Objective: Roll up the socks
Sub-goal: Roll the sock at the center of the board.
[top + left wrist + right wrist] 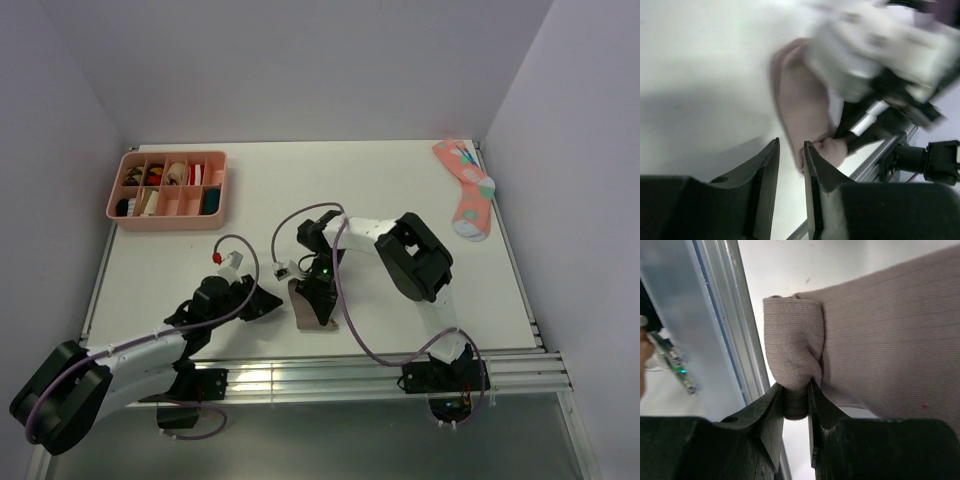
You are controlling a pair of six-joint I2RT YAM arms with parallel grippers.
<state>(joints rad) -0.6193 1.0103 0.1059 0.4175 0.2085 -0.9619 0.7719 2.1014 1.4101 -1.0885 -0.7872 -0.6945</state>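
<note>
**A:** What is the right gripper [796, 386] doing?

**B:** It is pinching the folded-over end of the taupe sock [880, 335]. Its jaws are squeezing nearly together on the bunched fabric.

**A:** And where is the sock lying?

**B:** It is lying flat on the white table [400, 170], close to the near edge. The folded end is sitting just beside the aluminium rail [722, 315].

**A:** Is the left gripper [791, 146] holding anything?

**B:** No. Its jaws are standing a narrow gap apart, with bare table showing between them. It is hovering at the sock's left edge. The left wrist view is blurring, so I cannot tell whether a finger is touching the cloth.

**A:** Anything farther out?

**B:** A pink compartment tray [165, 222] is sitting at the far left, and a coral spotted sock [466, 190] is lying at the far right, both well apart from the arms.
</note>
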